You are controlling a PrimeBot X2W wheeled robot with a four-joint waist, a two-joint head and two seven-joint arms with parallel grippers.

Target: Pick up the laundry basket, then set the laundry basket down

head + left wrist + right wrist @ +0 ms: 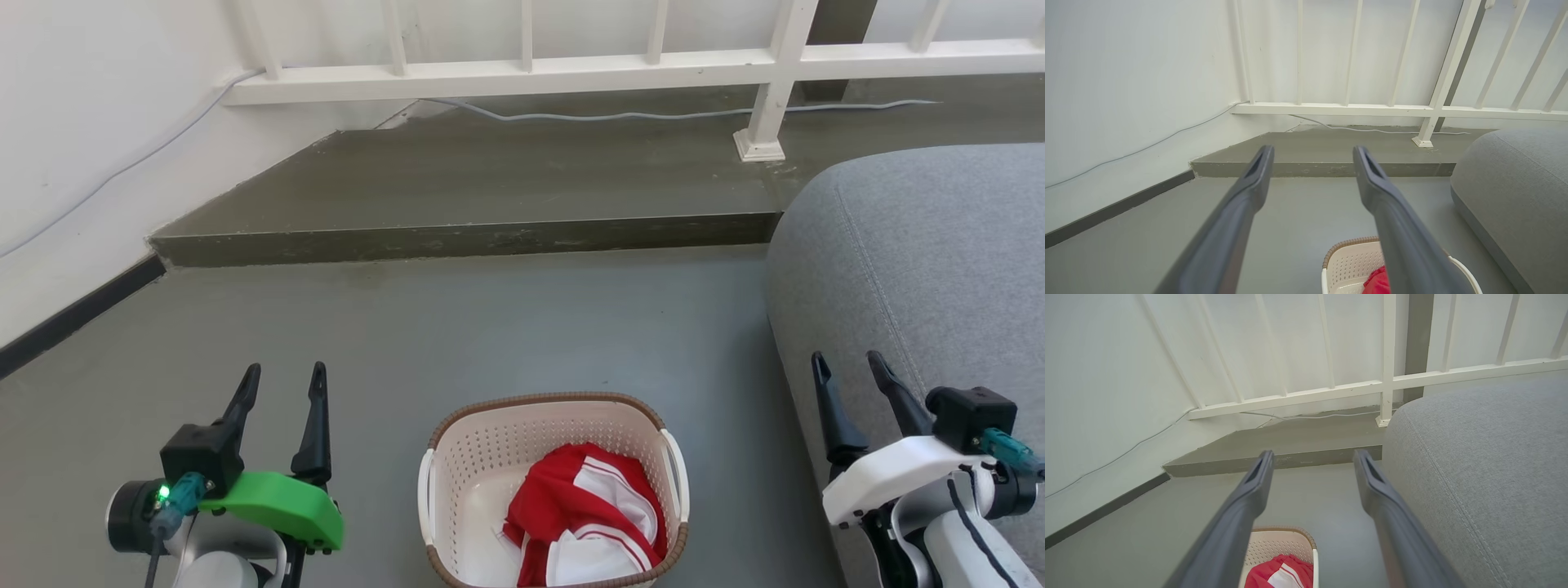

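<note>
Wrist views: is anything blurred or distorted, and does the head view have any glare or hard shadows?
Left wrist view: the left claw goes soft toward the bottom edge, and the railing bars fan outward. Right wrist view: the right claw blurs likewise; the railing tilts. Head view: even soft light, no glare, the laundry basket sharp with hardly any shadow.

- I see bare floor to the left of the laundry basket and beyond it, so my left gripper has free room on that side
- On the right, a grey sofa stands near the basket, with a narrow strip of floor between; my right gripper sits at the sofa's edge
- Ahead, a raised step and a white railing close the far side
</note>
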